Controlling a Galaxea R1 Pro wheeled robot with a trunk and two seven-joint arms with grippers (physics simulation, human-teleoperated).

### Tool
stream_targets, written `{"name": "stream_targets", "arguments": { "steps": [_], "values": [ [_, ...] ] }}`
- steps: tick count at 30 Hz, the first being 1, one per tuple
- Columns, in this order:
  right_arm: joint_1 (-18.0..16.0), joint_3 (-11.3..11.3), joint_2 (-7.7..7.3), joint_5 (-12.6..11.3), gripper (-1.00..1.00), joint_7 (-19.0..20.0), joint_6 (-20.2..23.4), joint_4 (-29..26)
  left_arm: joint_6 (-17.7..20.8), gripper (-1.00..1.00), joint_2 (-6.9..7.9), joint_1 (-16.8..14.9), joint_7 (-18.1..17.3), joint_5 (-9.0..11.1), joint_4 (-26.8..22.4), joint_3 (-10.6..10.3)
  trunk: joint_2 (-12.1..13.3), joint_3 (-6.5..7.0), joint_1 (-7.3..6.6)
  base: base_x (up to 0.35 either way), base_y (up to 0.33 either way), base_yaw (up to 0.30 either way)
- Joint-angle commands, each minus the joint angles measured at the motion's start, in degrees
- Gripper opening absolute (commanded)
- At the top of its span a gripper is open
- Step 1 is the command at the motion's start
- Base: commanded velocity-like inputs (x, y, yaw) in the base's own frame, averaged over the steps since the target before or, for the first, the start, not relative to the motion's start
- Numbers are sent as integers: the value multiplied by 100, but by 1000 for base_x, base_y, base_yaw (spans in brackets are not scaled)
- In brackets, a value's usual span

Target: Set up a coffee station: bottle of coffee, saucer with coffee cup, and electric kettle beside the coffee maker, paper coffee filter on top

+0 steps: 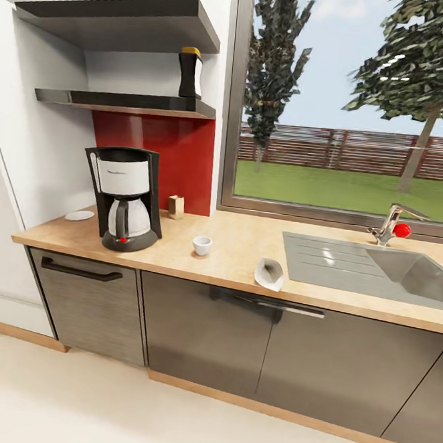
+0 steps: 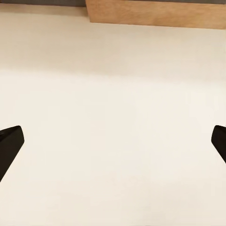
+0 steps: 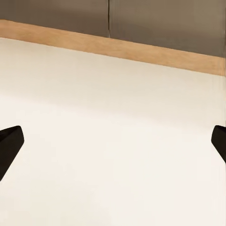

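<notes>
kitchen table seen from my head camera, both pincers released over the floor.

the coffee maker (image 1: pixel 124 199) stands on the table (image 1: pixel 231 259) near its left end, below the shelf. the bottle of coffee (image 1: pixel 190 73) is upright on the lower shelf (image 1: pixel 124 101), at its right end. the saucer (image 1: pixel 79 215) lies on the table just left of the coffee maker, near the wall. the coffee cup (image 1: pixel 202 245) stands apart on the table, right of the coffee maker. the paper coffee filter (image 1: pixel 269 273) lies on its side at the front edge of the table, just beside the sink (image 1: pixel 378 269). a small brown box (image 1: pixel 176 206) stands near the red wall. my left pincer (image 2: pixel 113 141) has its fingertips wide apart above the pale floor (image 2: pixel 113 94), holding nothing. my right pincer (image 3: pixel 113 141) is the same, with the wooden plinth (image 3: pixel 117 47) of the cabinets ahead.
</notes>
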Motion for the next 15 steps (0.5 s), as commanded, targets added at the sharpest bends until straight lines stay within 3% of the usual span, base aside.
{"name": "stream_targets", "arguments": {
  "steps": [1,15],
  "values": [
    [-2,7,-1,2,100,11,-18,-265,-19,100,1,-3,-3,-38,5,3,-3,-6,0,0,0,0],
    [-2,29,15,-22,100,2,-5,-2799,-19,100,10,-3,-3,-45,8,3,-3,-6,0,0,0,0]
  ]
}}
